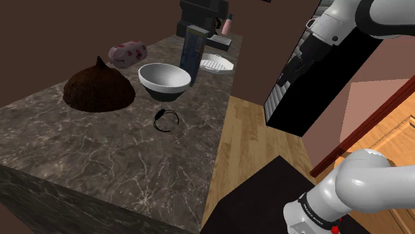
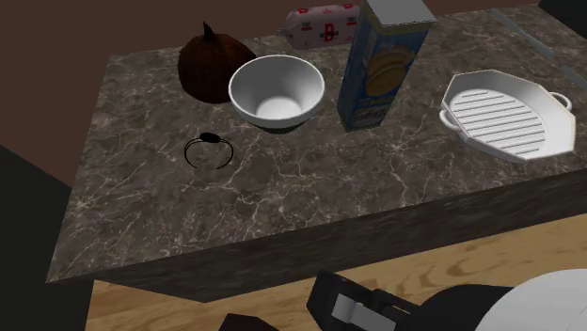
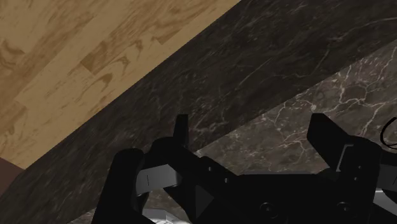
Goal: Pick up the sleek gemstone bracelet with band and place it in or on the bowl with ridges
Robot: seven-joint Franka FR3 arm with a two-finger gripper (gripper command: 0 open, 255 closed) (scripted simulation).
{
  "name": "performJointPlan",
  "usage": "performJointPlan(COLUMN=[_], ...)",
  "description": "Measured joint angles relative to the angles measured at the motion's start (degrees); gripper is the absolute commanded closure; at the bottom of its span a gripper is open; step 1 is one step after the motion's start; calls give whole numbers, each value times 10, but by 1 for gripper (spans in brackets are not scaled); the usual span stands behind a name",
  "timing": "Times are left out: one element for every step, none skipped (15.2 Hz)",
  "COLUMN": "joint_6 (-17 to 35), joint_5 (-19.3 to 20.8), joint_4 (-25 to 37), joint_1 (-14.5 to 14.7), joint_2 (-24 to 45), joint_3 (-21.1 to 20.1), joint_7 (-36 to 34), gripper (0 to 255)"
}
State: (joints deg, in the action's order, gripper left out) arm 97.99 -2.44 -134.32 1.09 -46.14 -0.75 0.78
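We count two white bowls on the worktop (image 2: 282, 202): one smooth round bowl (image 2: 277, 89) and one ridged bowl (image 2: 508, 118) with handles near a corner. Otherwise it's just one of each: one thin dark bracelet (image 2: 209, 139), one blue box (image 2: 381, 70), one brown dome-shaped lump (image 2: 209, 66), one pink-patterned pack (image 2: 325, 23), one pink bottle (image 1: 227, 25) and one dark appliance (image 1: 199, 13) at the far edge.

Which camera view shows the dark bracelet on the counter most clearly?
The second exterior view: it looks down on the bracelet, so the whole ring shows. The shoulder view shows it at a lower slant. In the wrist view, a thin dark arc seems part of it.
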Motion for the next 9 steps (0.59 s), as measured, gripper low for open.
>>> performJointPlan(joint_6=[0,4,13,23,32,40,52,64,70], joint_5=[0,-3,-8,-14,-19,-25,-31,-37,-42], joint_4=[0,-1,-3,-6,-8,-7,-8,-7,-6], joint_1=[0,2,5,9,13,18,22,26,30], joint_2=[0,3,9,15,19,27,38,48,53], joint_3=[0,-5,-13,-22,-32,-43,-54,-64,-75], joint_7=[0,-4,-11,-20,-29,-39,-48,-57,-67], gripper=[0,0,0,0,0,0,0,0,0])
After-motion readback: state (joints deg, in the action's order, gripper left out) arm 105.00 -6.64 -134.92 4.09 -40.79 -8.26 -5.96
